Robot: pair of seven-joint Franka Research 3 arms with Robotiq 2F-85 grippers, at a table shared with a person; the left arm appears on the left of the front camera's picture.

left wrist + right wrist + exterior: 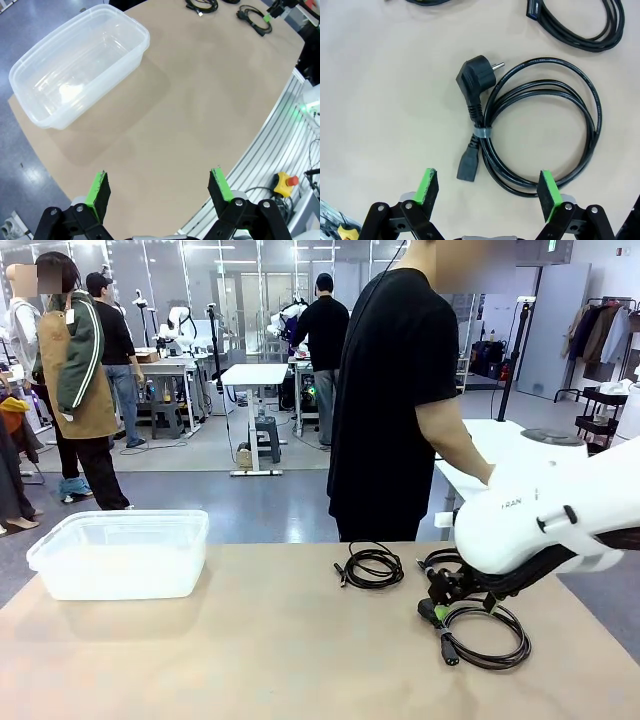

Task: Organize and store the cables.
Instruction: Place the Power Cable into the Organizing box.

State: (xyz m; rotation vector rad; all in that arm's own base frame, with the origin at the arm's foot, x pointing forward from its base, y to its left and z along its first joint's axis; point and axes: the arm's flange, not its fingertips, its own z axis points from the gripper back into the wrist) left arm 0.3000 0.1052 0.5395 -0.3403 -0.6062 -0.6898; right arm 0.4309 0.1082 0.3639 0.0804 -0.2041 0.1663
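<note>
Several black coiled cables lie at the table's right. A power cord coil point(540, 125) with a pale tie point(481, 132) and a round plug point(477, 75) lies right under my right gripper point(490, 187). That gripper is open and hovers above the cord's socket end point(468, 167). From the front, the same coil point(487, 636) lies beneath my right gripper point(437, 598). A second coil point(375, 566) lies to its left, and a third point(441, 560) is partly hidden behind the gripper. My left gripper point(160, 187) is open over bare table, far from the cables point(255, 17).
A clear plastic container point(120, 552) stands at the table's far left, seen also from the left wrist point(80, 65). A person in black point(395, 390) stands at the far edge behind the cables. The tabletop between container and cables is bare brown point(270, 630).
</note>
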